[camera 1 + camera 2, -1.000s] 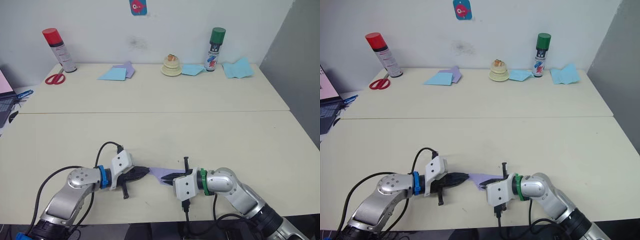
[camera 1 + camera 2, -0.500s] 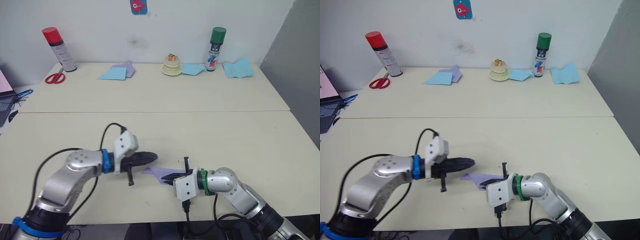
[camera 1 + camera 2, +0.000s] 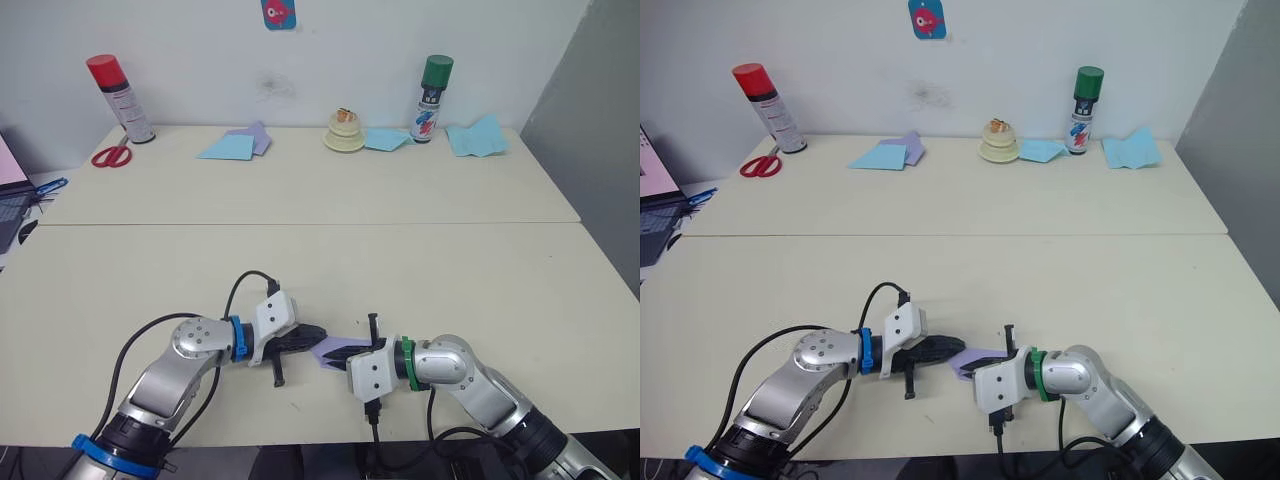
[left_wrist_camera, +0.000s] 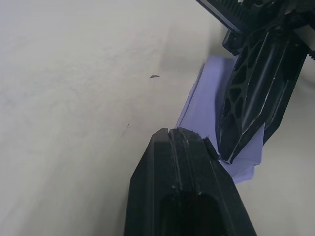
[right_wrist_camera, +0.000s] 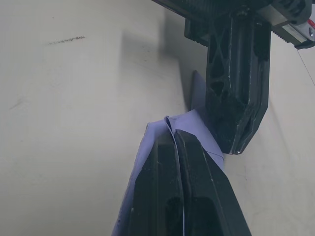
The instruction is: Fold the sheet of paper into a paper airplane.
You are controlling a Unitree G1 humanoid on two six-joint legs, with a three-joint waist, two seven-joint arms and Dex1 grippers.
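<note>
The sheet of paper (image 3: 335, 344) is a small creased lavender piece lying flat near the table's front edge. My right gripper (image 3: 335, 354) comes at it from the right and is shut on its edge; in the right wrist view a sliver of paper (image 5: 140, 182) runs between the closed fingers. My left gripper (image 3: 318, 334) comes from the left with its fingers together. Its tip rests on the paper's left part, almost touching the right gripper's tip. The left wrist view has the paper (image 4: 204, 105) beside the shut left tip (image 4: 171, 132), under the right gripper (image 4: 229, 158).
Along the back wall stand a red spray can (image 3: 118, 98), red scissors (image 3: 110, 156), light blue papers (image 3: 228, 148) with a lavender scrap, a cream roll (image 3: 343, 132), a green spray can (image 3: 432, 98) and more blue paper (image 3: 475, 138). A laptop edge (image 3: 10, 200) is at the far left.
The left gripper rose off the table, swung right, and has come back down with its tip on the paper's left part. The right gripper kept its hold and did not move.
</note>
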